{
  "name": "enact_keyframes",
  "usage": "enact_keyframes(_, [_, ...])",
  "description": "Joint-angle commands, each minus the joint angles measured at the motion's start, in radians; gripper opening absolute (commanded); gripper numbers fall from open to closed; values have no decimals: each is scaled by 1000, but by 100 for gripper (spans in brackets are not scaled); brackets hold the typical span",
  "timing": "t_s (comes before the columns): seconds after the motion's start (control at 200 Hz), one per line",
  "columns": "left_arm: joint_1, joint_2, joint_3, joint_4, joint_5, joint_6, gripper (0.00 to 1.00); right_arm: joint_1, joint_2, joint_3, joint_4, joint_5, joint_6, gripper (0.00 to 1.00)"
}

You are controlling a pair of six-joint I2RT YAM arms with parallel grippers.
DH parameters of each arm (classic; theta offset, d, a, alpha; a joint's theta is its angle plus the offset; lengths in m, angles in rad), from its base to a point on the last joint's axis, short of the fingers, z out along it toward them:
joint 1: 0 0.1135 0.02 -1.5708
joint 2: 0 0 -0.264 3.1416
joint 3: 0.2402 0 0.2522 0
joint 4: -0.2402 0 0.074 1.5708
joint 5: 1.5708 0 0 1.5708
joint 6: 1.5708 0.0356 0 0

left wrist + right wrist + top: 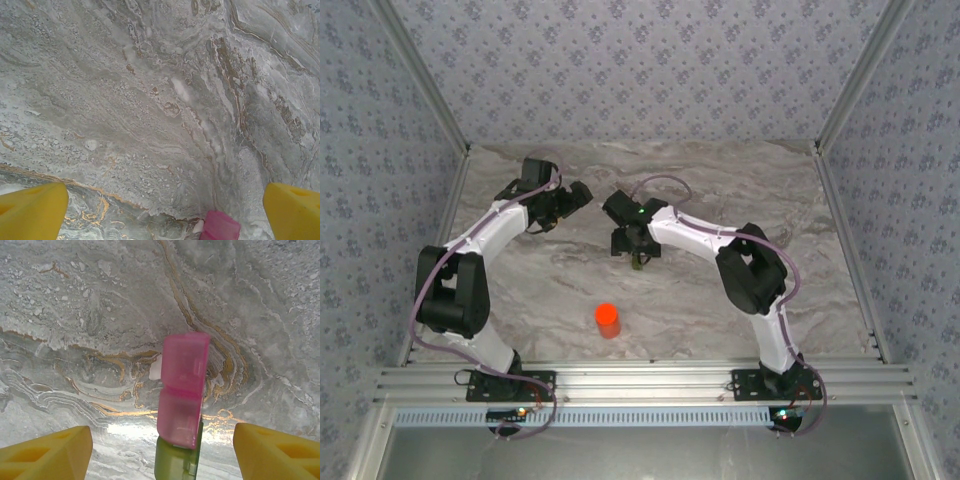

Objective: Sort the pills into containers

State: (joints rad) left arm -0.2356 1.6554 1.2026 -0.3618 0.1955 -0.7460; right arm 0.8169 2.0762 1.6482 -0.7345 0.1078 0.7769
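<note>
Marbled bench point(75, 300): both jaws gape empty; centre the right pair astride the containers point(179, 410), then close gently.

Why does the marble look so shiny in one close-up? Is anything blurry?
Right wrist view: white glare on the grey marble tabletop beside the translucent pink compartment. Left wrist view: even light, sharp veins. Top view: evenly lit, the orange-red cylindrical bottle small but clear.

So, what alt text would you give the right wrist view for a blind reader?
A tiny box, a translucent pink compartment joined to an olive-green one, lies on a marbled table. The right gripper is open, yellow fingers either side. A small white patch in the marble sits beside the pink part.
</note>
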Motion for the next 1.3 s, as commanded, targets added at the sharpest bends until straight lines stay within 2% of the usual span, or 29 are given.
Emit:
enact_keyframes(0.0, [6, 11, 0, 11, 18, 1, 100, -3, 33, 42, -1, -19, 16, 77])
enact_keyframes(0.195, [5, 7, -1, 6, 10, 2, 100, 22, 113, 175, -4, -58, -19, 75])
enact_keyframes(0.325, [5, 3, -7, 6, 8, -1, 100, 59, 110, 251, -49, -57, -68, 75])
enact_keyframes(0.63, [6, 4, -6, 11, 11, -4, 100, 17, -25, 86, -45, 67, -99, 76])
enact_keyframes(0.74, [5, 5, -8, 8, 10, -2, 100, -23, -37, 31, 12, 20, -139, 76])
enact_keyframes(0.979, [5, -3, -10, 0, 10, -3, 100, -42, -3, 50, 13, -37, -449, 76])
enact_keyframes(1.294, [6, -9, -9, -10, -4, -8, 100, -15, 44, 29, 35, -49, -585, 72])
